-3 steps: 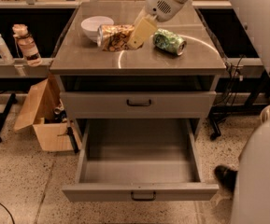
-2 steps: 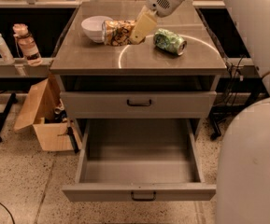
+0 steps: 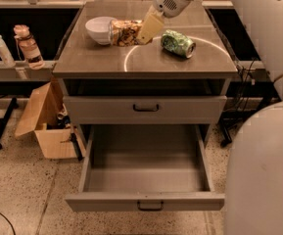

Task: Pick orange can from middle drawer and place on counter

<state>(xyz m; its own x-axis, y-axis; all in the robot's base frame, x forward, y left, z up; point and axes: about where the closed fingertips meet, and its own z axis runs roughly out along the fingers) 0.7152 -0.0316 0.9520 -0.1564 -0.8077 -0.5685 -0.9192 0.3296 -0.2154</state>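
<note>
Gripper (image 3: 144,33) is up over the back of the counter (image 3: 146,61), tip right against the right end of the orange can (image 3: 123,32). It's clamped on it. The can's held above the counter, on its side with its long axis running left-right, so it sits just left of the gripper, with the bowl (image 3: 100,28) touching or nearly touching its other end. There's only the one arm. The can looks dented and mottled orange-gold. The green can (image 3: 178,43) is off to the right, and the drawer (image 3: 146,202) hangs open below.
</note>
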